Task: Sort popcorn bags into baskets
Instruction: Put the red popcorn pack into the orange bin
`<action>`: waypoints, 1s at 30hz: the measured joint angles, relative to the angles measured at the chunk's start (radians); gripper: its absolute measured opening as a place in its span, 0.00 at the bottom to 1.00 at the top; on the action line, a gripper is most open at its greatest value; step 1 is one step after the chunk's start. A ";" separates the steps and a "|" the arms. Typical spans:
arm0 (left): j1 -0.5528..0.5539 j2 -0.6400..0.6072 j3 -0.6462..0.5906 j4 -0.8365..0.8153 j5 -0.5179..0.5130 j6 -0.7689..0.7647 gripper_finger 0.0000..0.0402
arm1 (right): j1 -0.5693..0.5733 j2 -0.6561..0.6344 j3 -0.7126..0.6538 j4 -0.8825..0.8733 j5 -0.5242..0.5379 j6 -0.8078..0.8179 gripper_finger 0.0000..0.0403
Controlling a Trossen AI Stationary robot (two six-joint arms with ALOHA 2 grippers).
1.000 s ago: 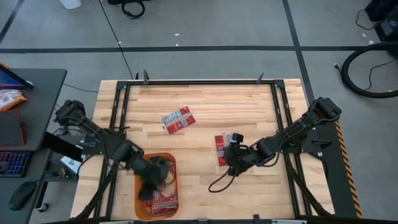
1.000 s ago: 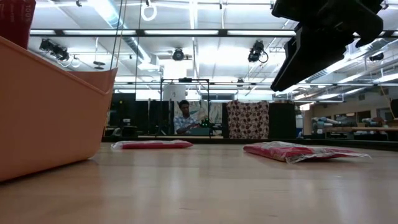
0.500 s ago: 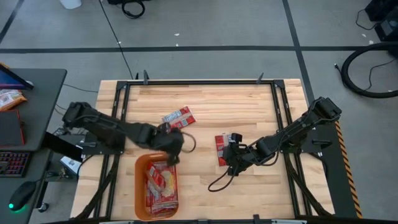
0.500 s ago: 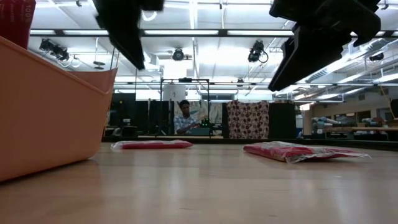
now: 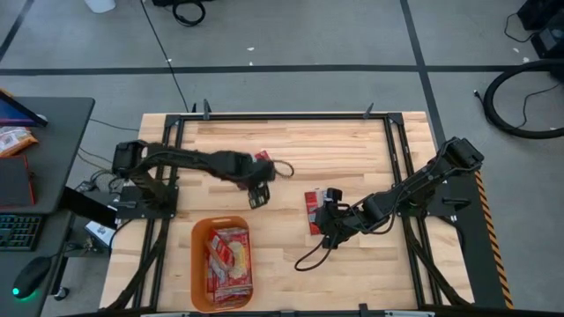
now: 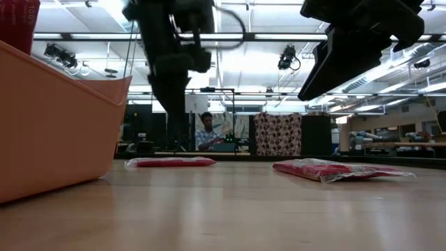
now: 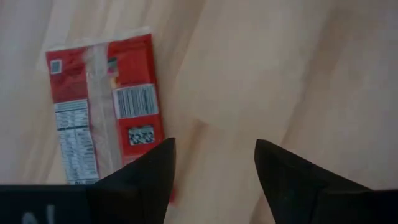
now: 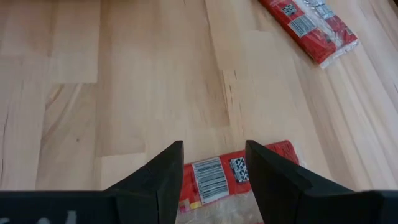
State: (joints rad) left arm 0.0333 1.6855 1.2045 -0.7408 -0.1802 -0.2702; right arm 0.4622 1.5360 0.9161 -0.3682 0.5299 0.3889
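From above, my left pincer (image 5: 256,195) hangs over the surface (image 5: 352,150) beyond the orange basket (image 5: 198,264), which holds several popcorn bags (image 5: 229,264). One popcorn bag (image 5: 261,159) lies farther from the basket, under my left arm; another (image 5: 312,211) lies beside my right pincer (image 5: 327,222). In the low view both bags lie flat beyond the basket. My left wrist shows spread fingers, empty; my right wrist the same, above its bag.

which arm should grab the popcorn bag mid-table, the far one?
Left. The left gripper hovers open right by that bag, nothing held. The right gripper sits open over the other bag, farther away.
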 joint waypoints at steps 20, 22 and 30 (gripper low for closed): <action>0.302 0.234 0.004 0.082 0.110 0.090 0.54 | 0.004 0.000 0.000 0.021 -0.010 -0.025 0.44; 0.298 0.240 0.004 0.082 0.110 0.099 0.54 | 0.006 0.000 0.000 0.023 -0.011 -0.026 0.44; 0.251 0.243 0.003 0.083 0.097 0.175 0.31 | 0.007 0.000 0.000 0.027 -0.010 -0.026 0.44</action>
State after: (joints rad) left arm 0.2841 1.9284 1.2072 -0.6581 -0.0835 -0.0950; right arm 0.4690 1.5360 0.9163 -0.3417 0.5198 0.3634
